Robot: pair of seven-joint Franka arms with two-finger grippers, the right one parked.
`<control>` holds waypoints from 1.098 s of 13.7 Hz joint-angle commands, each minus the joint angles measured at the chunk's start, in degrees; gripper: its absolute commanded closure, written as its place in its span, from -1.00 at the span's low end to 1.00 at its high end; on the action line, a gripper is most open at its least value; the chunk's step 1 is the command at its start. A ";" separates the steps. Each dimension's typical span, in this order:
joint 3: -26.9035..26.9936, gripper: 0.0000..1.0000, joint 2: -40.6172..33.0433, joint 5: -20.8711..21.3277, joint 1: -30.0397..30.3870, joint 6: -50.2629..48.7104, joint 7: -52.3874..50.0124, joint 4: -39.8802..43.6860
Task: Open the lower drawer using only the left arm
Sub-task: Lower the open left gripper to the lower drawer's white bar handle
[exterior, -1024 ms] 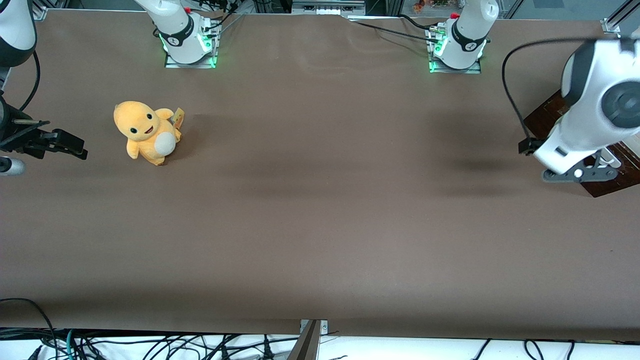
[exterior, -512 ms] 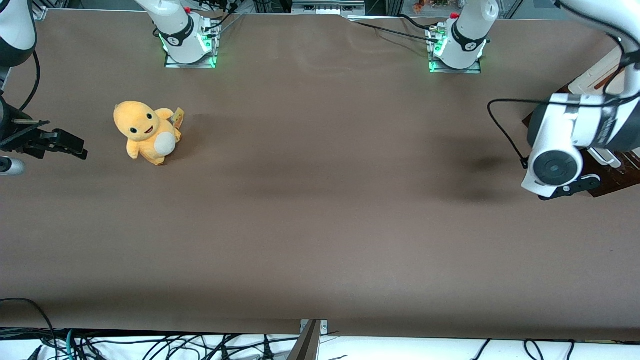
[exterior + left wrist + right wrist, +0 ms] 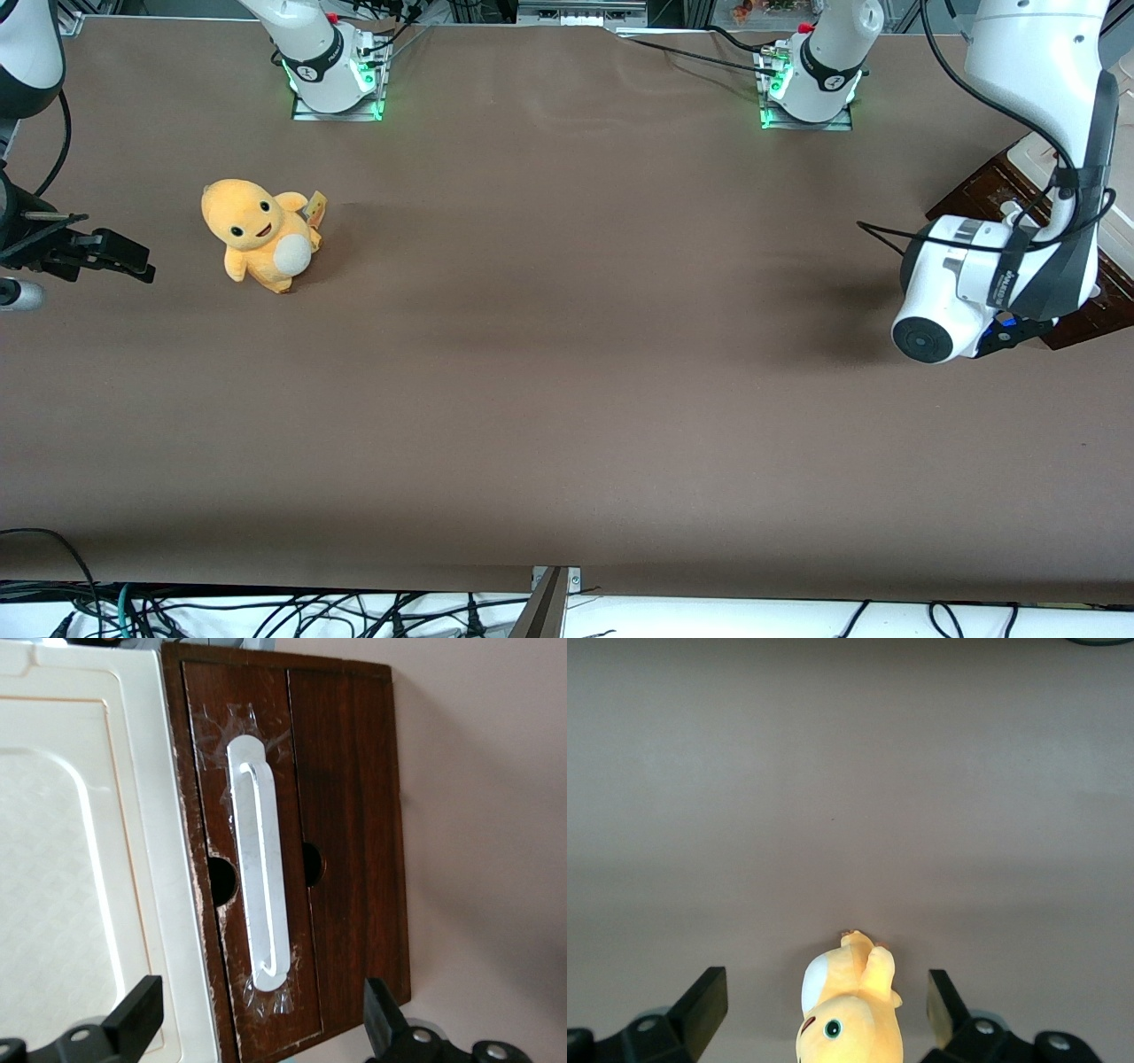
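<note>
my hand (image 3: 261, 1028) spread wide, hovering in front of cabinet (image 3: 80, 859) | lower drawer (image 3: 350, 833) shut, nearest the table (image 3: 567, 372) | handle (image 3: 259, 864) long axis along drawer front | plush toy (image 3: 259, 233) toward parked arm's end

The left arm (image 3: 1032, 80) reaches down at the table's working-arm end, wrist block (image 3: 952, 283) bent toward seven o'clock. Its gripper (image 3: 261, 1032) hangs with fingers (image 3: 133, 1014) spread wide.
</note>
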 commanded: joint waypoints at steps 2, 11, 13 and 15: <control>-0.38 -0.77 7.10 8.98 -0.10 -1.83 -5.84 1.15; -0.29 -0.75 12.30 14.37 3.59 -9.30 -4.97 1.23; -0.20 -0.81 12.66 14.02 3.86 -9.12 -6.36 1.32; -0.29 -0.39 12.66 13.76 5.25 -8.77 -8.30 1.32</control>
